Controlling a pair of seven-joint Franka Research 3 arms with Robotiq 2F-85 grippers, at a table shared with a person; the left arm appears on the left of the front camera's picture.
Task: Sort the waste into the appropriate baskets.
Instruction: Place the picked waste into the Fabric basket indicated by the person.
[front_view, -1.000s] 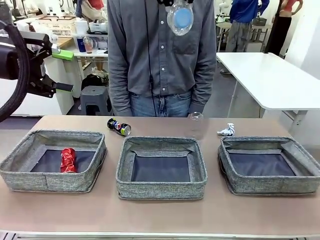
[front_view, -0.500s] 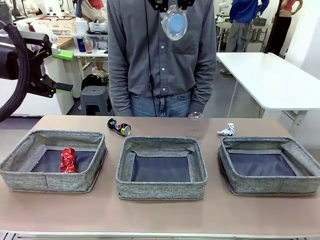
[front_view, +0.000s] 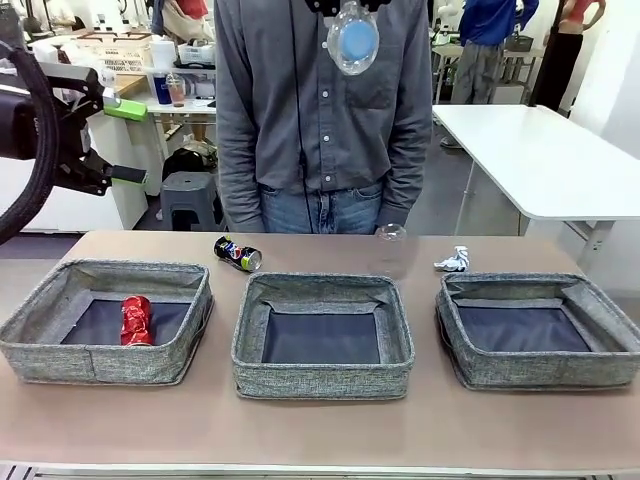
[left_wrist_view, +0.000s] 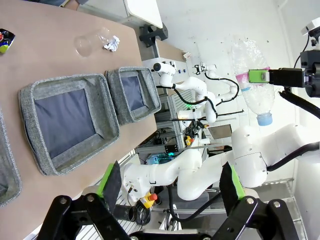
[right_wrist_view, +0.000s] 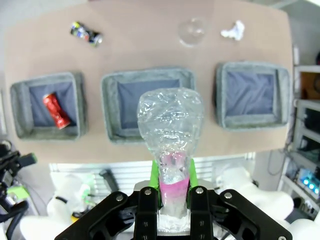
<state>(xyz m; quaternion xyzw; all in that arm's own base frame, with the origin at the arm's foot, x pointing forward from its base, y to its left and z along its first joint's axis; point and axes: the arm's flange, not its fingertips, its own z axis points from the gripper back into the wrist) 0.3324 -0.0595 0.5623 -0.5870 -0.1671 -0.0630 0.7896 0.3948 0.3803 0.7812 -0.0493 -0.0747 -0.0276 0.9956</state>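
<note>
Pinching btl (right_wrist_view: 170, 120) middle: R fingers (right_wrist_view: 155, 181)

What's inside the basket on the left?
A crushed red can lies on the dark floor of the left basket, with nothing else visible in it. In the front view the near wall hides a strip of that floor, and the spot under the can is covered.

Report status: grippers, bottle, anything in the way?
Left gripper open, raised. Right gripper shut on bottle, high, roughly above middle basket. Red can in left basket; nothing blocks the drop.
</note>
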